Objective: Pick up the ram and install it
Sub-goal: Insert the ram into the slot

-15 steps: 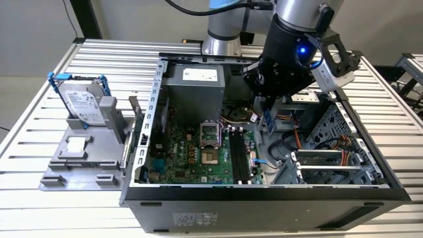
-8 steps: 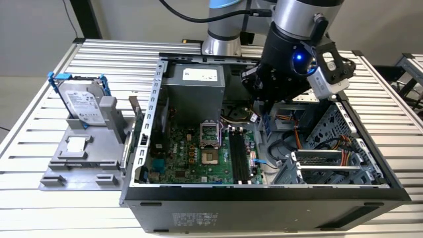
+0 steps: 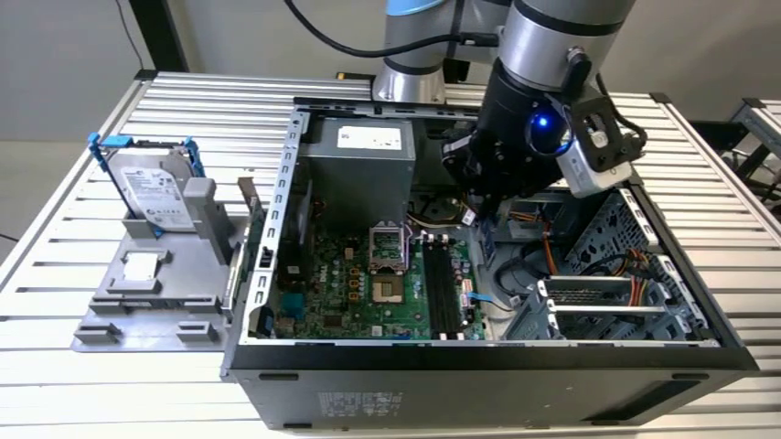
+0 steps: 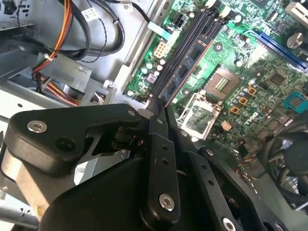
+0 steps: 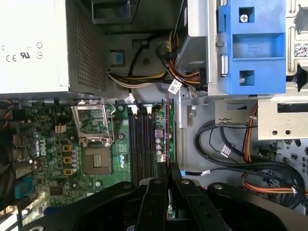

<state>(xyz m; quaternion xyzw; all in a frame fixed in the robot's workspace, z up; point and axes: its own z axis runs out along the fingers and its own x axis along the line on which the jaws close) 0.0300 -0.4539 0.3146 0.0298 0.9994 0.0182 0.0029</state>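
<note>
Slatted metal table (image 3: 73, 384), open grey computer case (image 3: 488, 361), my black claw (image 5: 168, 175) clamped on thin dark greenish-blue ram stick (image 5: 167, 132), over green motherboard (image 5: 43, 144)

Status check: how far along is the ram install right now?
Pickup looks done: the gripper is shut on the ram. In hand: it hangs on edge above the motherboard, running along the black slots. Left: it is not yet seated in a slot.

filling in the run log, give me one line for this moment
gripper: shut on ram | ram: held over motherboard by black slots | hard drive: on grey stand
</note>
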